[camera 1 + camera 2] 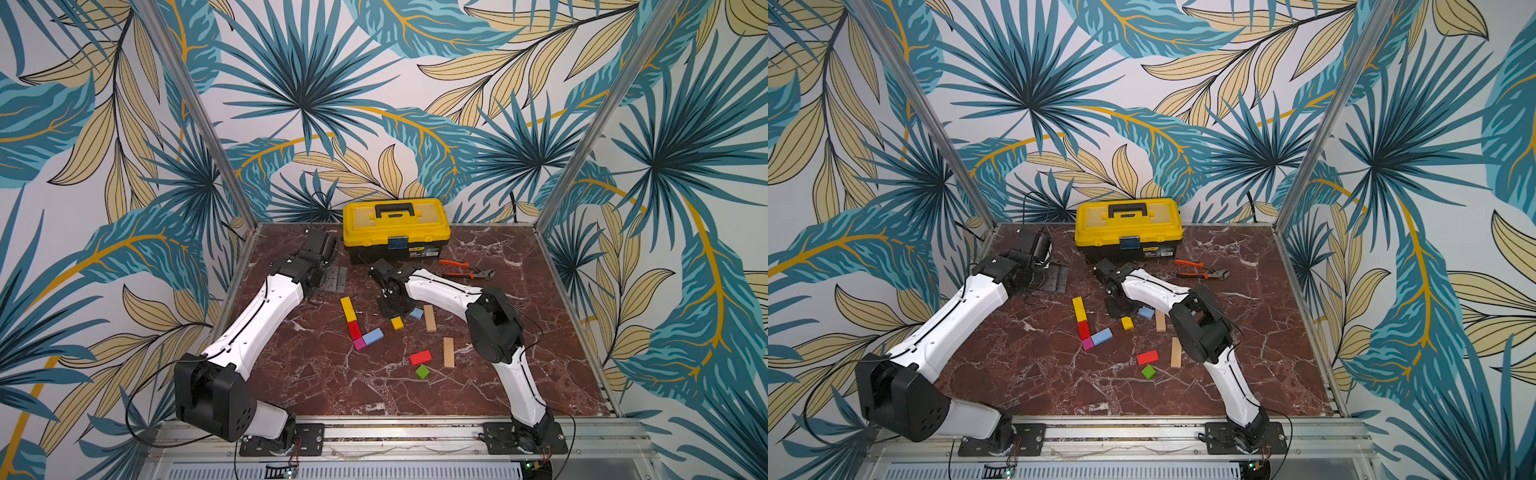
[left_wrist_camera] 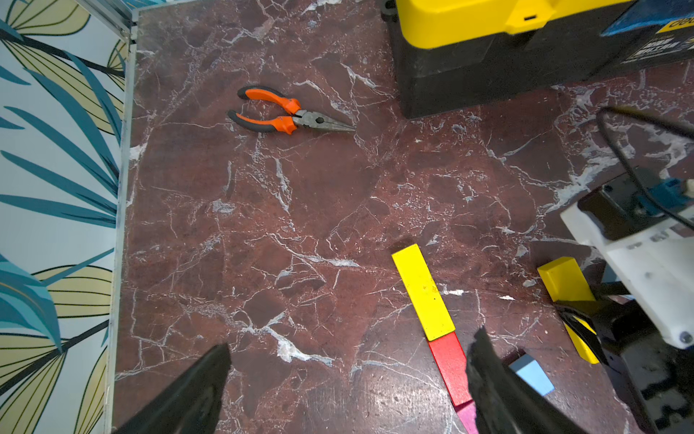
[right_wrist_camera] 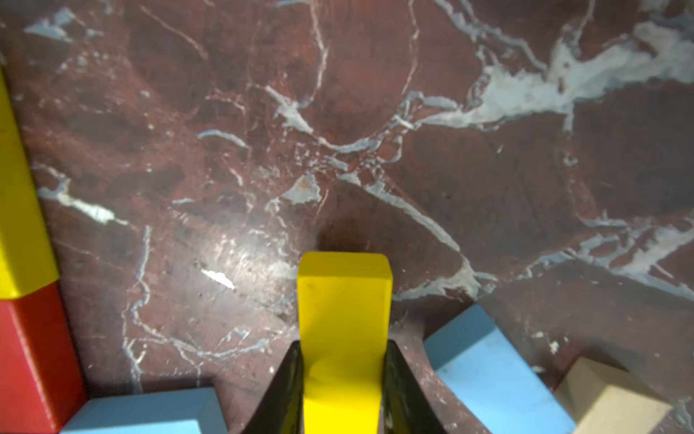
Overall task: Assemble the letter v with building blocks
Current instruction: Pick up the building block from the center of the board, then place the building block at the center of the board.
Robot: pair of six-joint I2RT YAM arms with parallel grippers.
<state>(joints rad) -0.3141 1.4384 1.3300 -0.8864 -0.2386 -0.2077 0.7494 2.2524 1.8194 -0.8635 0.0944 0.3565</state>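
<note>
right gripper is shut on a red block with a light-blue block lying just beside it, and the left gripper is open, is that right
Not quite: the right gripper is shut on a yellow bar, not a red block, as the right wrist view shows. The light-blue block does lie just beside it, and the left gripper is open.
</note>
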